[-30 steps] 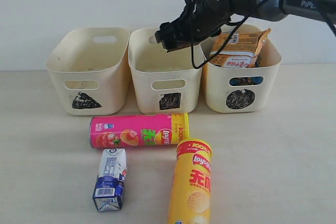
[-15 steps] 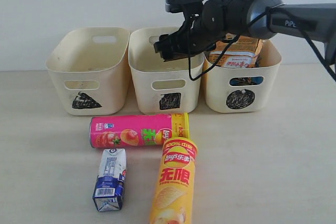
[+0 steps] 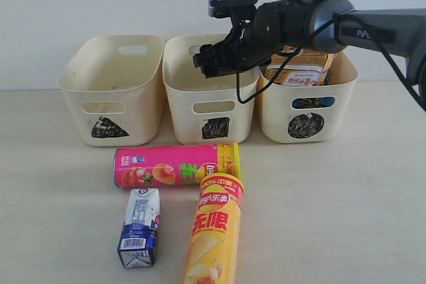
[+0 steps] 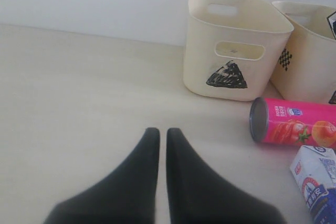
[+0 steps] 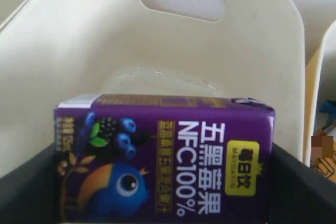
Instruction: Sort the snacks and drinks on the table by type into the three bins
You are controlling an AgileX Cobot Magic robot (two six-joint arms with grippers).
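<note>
Taking the exterior view as a clock face with the back wall at 12, the nearest things are the ones left to sort. The yellow-orange chip tube (image 3: 212, 231) lies on the table (image 3: 346, 197) at about 6 o'clock, its lid end pointing to 12. Just beside it, at 8 o'clock, lies the white and blue carton (image 3: 140, 227). Beyond both, the pink chip tube (image 3: 174, 165) lies crosswise, and its yellow-green lid end appears to touch the top of the yellow-orange tube.

The left gripper (image 4: 158, 130) hovers low over bare table off towards 9 o'clock, its jaws pressed together with nothing between them.

Farther back the three bins stand in a row. The triangle bin (image 3: 80, 88) at 11 o'clock looks empty. The circle bin (image 3: 273, 108) at 1 o'clock already holds the orange bag (image 3: 299, 64), and the blue bag (image 3: 313, 102) shows through its handle slot.

The right gripper (image 3: 212, 63) hangs over the square bin (image 3: 183, 94) at 12 o'clock. Its jaws stand wide and clasp the dark purple carton (image 5: 163, 161) by its two ends above the bin's bare floor.

So the bagged snacks look done and the first drink is about to be dropped. By my reckoning that puts the job near halfway: one carton and both tubes remain, the tubes probably meant for the triangle bin
</note>
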